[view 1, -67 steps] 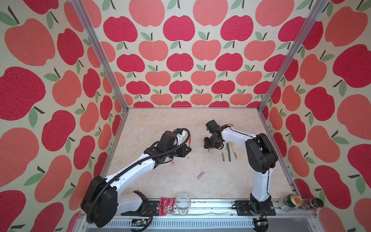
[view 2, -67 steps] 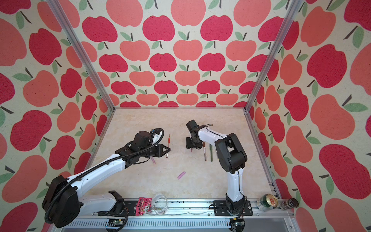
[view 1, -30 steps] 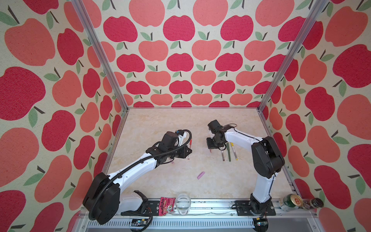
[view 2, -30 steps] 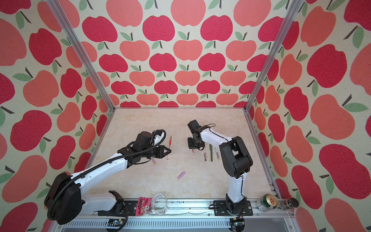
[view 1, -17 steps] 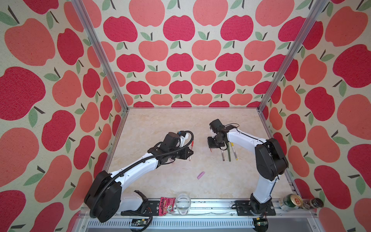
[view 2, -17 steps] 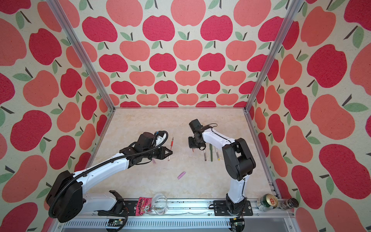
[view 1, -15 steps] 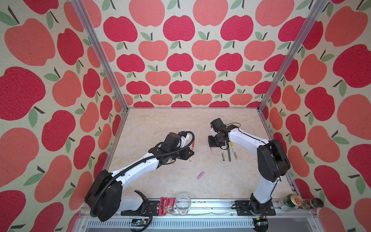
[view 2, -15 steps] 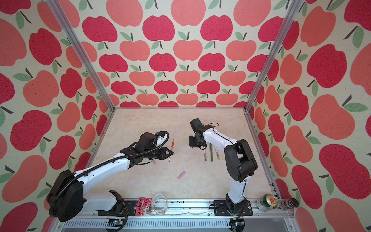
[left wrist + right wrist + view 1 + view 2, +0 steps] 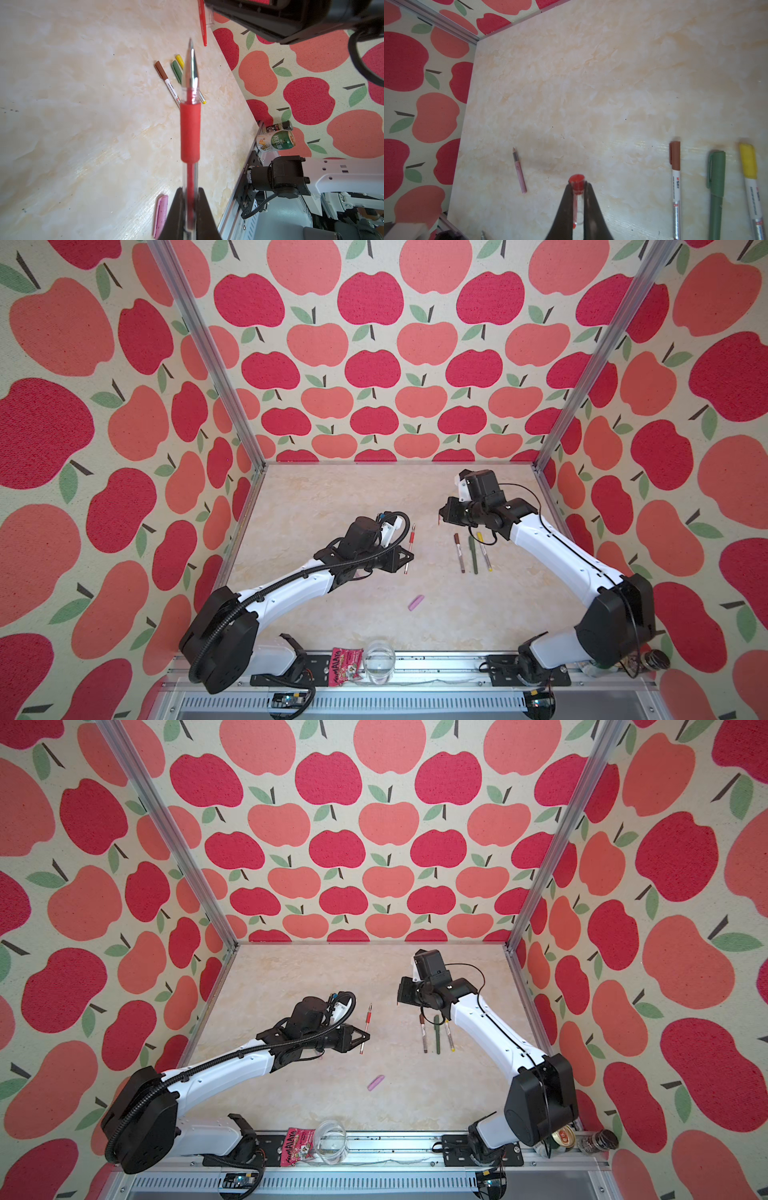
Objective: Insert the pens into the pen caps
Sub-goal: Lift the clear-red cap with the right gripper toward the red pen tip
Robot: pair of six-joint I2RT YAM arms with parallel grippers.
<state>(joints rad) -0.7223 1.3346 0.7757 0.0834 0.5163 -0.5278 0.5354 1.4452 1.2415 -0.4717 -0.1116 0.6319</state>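
Observation:
My left gripper [image 9: 409, 559] [image 9: 190, 199] is shut on the clear rear barrel of a red pen [image 9: 409, 545] [image 9: 190, 128], whose metal tip points away from the jaws. My right gripper [image 9: 440, 519] [image 9: 578, 193] is shut on a thin clear cap with a red end [image 9: 577, 182] [image 9: 202, 22], held a short gap from the pen's tip. A pink cap [image 9: 416, 602] [image 9: 162, 214] lies loose on the table. A lilac-pink pen [image 9: 519, 170] lies uncapped. Three capped pens lie side by side: brown-capped [image 9: 459, 551], dark green [image 9: 473, 553], yellow-capped [image 9: 484, 551].
A clear glass [image 9: 379, 659] and a snack packet [image 9: 345, 660] sit on the front rail. Drink cans [image 9: 565, 1135] stand at the front right corner. Apple-patterned walls with metal posts [image 9: 561, 406] close in the marble table [image 9: 332, 497].
The left gripper has shifted a little to the right. The left carried the red pen along, and the right closed on the red cap and lifted it.

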